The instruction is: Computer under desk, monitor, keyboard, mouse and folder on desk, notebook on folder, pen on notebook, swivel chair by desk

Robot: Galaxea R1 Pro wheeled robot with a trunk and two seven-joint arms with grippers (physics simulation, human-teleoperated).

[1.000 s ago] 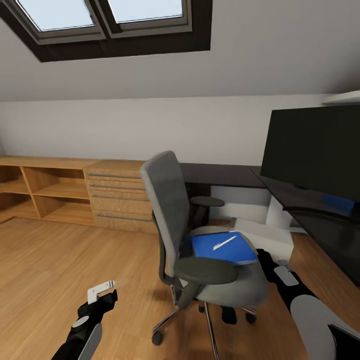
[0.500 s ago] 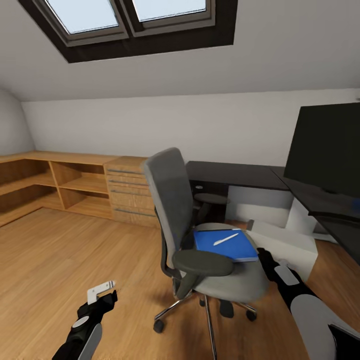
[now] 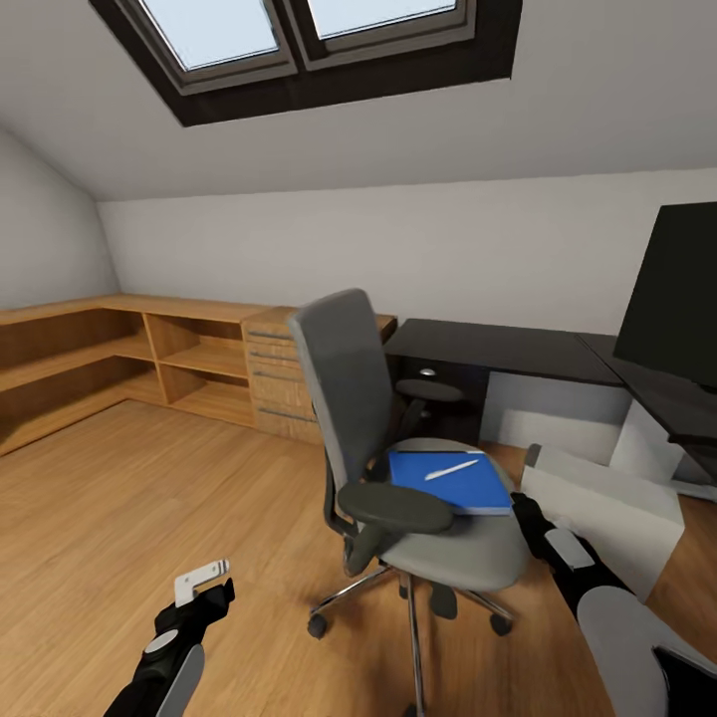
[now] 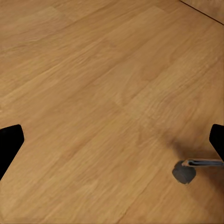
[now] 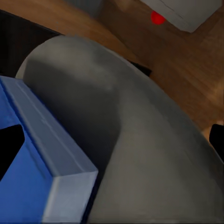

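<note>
Your head camera has swung left since a second ago, so the monitor now sits at the right edge on the table. Swivel chair holds the blue folder with the pen on top. Your right gripper is at the seat's edge, fingers apart. Your left gripper hangs over the floor, jaws wide. The computer lies on the floor.
</note>
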